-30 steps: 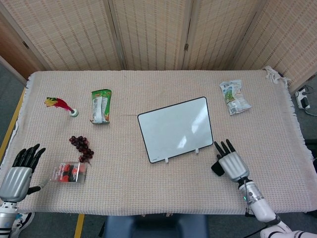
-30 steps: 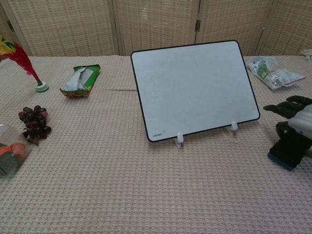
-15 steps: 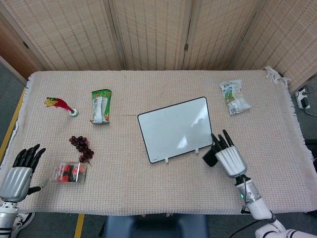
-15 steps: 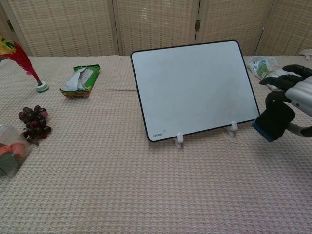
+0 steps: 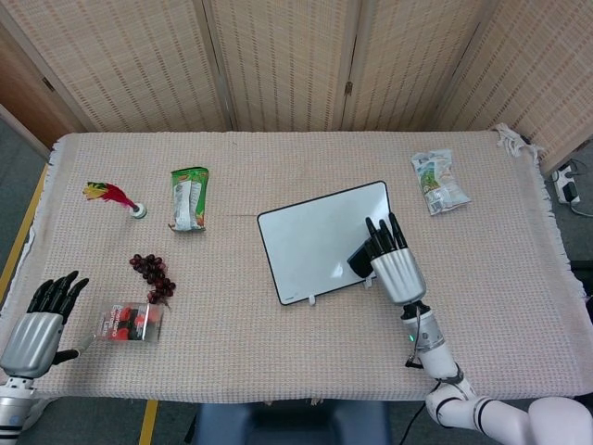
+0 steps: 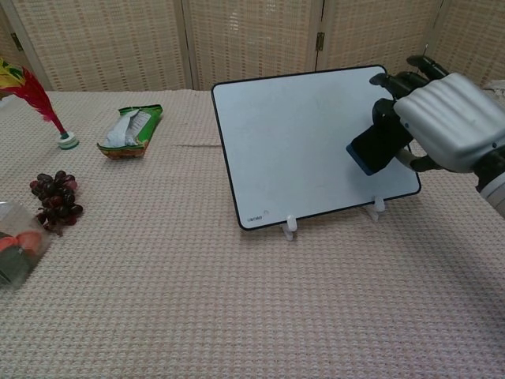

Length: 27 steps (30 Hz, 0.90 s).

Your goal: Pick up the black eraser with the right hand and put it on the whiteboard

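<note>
We see the right hand (image 6: 446, 118) raised over the right part of the whiteboard (image 6: 304, 142), its fingers curled around the black eraser (image 6: 377, 144), which it holds clear of the table. From the chest view the eraser hangs in front of the board's right side, a blue edge showing along its lower end; whether it touches the surface we cannot tell. From the head view the same hand (image 5: 393, 263) covers the board's near right corner, the eraser (image 5: 361, 257) peeking out on its left. The whiteboard (image 5: 310, 241) stands propped up mid-table on the woven cloth (image 5: 278, 352). At the near left corner, over the table, the left hand (image 5: 37, 324) waits with fingers spread, holding nothing. On the left side lie a green snack bag (image 5: 189, 197), a bunch of dark grapes (image 5: 153, 274), a red feathered shuttlecock (image 5: 115, 197) and a clear packet with red contents (image 5: 132, 323). A crumpled packet (image 5: 438, 182) lies at far right.
</note>
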{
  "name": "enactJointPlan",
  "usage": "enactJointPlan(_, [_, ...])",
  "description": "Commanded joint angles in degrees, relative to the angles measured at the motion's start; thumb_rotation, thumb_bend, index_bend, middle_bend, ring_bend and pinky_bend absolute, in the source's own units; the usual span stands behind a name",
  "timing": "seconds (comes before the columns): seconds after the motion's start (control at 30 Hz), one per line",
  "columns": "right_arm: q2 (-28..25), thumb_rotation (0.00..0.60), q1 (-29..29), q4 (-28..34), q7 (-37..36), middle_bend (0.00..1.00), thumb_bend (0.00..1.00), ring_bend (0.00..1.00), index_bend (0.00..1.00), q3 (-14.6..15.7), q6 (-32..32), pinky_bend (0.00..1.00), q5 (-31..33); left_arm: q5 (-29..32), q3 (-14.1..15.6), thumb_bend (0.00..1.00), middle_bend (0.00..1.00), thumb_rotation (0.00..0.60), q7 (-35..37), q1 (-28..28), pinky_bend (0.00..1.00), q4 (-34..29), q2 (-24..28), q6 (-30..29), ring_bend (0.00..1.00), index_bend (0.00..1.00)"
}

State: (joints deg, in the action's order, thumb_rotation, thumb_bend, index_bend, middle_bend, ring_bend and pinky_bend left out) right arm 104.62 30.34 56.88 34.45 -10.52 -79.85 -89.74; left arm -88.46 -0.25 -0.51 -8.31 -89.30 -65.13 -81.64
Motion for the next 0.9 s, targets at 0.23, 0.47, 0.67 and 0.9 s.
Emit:
enactJointPlan(0.23, [5.41, 0.6, 4.78, -6.66, -2.34, 0.12, 0.37, 0.15, 0.64, -3.71, 3.03, 0.0, 3.14, -0.46, 0.4, 0.28, 0.0, 0.6, 1.83, -0.35, 0.0, -0.02, 0.68, 0.77, 0.0, 0.0])
enactJointPlan(0.47, [7.34, 0.6, 6.29, -9.85, -6.14, 0.04, 0.37, 0.1, 0.38, -3.6, 3.82, 0.0, 3.88, -0.26, 0.5, 0.28, 0.0, 0.6, 2.51, -0.65, 0.0, 0.03, 0.96, 1.5, 0.0, 0.0])
enactJointPlan(0.67, [6.96, 0.6, 5.98, -9.33, -7.42, 0.0, 0.37, 0.04, 0.08, -2.19, 2.32, 0.0, 2.98, -0.3, 0.55, 0.28, 0.0, 0.6, 2.26, -0.66, 0.0, -0.03, 0.97, 1.47, 0.0, 0.0])
enactJointPlan(0.9, [5.41, 0.6, 5.32, -6.63, -6.61, 0.0, 0.37, 0.02, 0.0, -1.36, 1.72, 0.0, 2.99, -0.23, 0.57, 0.28, 0.0, 0.6, 1.64, -0.64, 0.0, -0.03, 0.78, 1.42, 0.0, 0.0])
